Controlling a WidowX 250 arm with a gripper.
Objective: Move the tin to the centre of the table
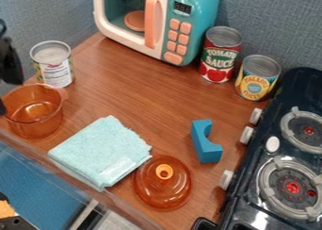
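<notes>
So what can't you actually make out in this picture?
All in the camera view:
Gripper: partly cut off by the left edge.
Print on the left tin: too small.
Microwave top: cut off by the top edge.
Beneath the cloth: hidden by it.
Stove: cut off at right and bottom.

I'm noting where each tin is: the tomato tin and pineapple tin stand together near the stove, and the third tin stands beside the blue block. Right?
Not quite: in the camera view, the third tin stands beside the orange pot. The tomato tin and pineapple tin do stand together near the stove.
</notes>
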